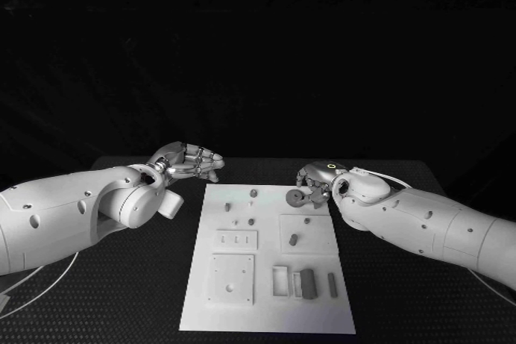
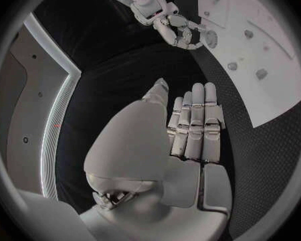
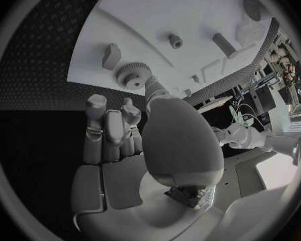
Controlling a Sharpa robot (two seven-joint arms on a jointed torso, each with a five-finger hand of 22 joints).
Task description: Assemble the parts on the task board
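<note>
**Gear lying at the board's far right edge**

Right hand (image 1: 314, 186) is up at the far right corner of the board (image 1: 269, 314), and a gear (image 1: 292, 198) lies by its fingertips, not held. In the right wrist view that gear (image 3: 134, 76) is a round, toothed disc with a hole through the centre, sitting over the board's edge; its flat face is turned toward the camera, so its axis runs roughly along the fingers. It looks grey.

Left hand (image 1: 192, 163) hangs over the black table (image 1: 129, 299) just off the board's far left corner. From the left wrist view its fingers (image 2: 194, 120) lie straight, side by side, with nothing in them.

Out on the board: a short peg (image 1: 253, 193) stands near the far edge, with a small stud (image 1: 227, 207) on its left. A stubby cylinder (image 1: 294, 240) lies on a raised square plate, long axis pointing away from the robot. Nearer the robot, a dark bar (image 1: 308, 282) lies lengthwise in the same direction, with a thinner bar (image 1: 332, 285) just to its right.

No readable writing on any part.
</note>
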